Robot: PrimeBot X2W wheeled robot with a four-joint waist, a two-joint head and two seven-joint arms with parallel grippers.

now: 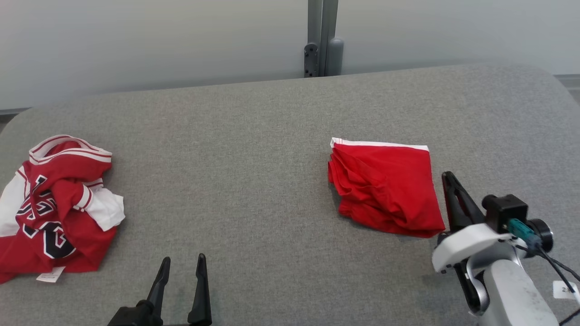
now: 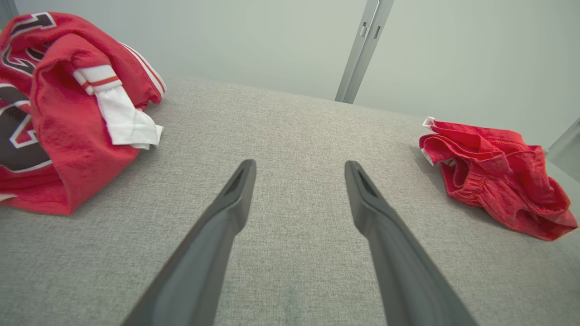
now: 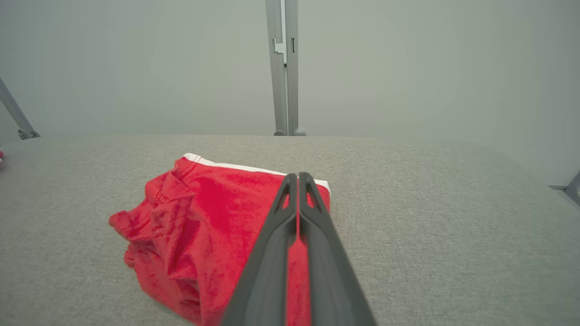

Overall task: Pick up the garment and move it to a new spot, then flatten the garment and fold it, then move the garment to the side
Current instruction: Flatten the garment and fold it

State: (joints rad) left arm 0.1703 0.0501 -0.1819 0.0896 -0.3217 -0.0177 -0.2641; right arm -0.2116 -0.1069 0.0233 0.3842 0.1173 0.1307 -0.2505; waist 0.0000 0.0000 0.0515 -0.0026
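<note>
A folded red garment with a white band [image 1: 385, 185] lies on the grey fabric tabletop [image 1: 253, 149], right of centre; it also appears in the left wrist view [image 2: 498, 172] and the right wrist view [image 3: 204, 217]. My right gripper [image 1: 447, 177] stands at that garment's right edge, shut, with nothing between its fingers [image 3: 297, 177]. A crumpled red, white and black jersey [image 1: 54, 203] sits at the far left [image 2: 59, 113]. My left gripper [image 1: 183, 259] is open near the front edge, between the two garments [image 2: 300, 165], touching neither.
A grey metal post [image 1: 321, 36] rises behind the table's far edge against a pale wall. A white label [image 1: 50, 274] sticks out of the jersey's near side. Bare tabletop spans the middle between the two garments.
</note>
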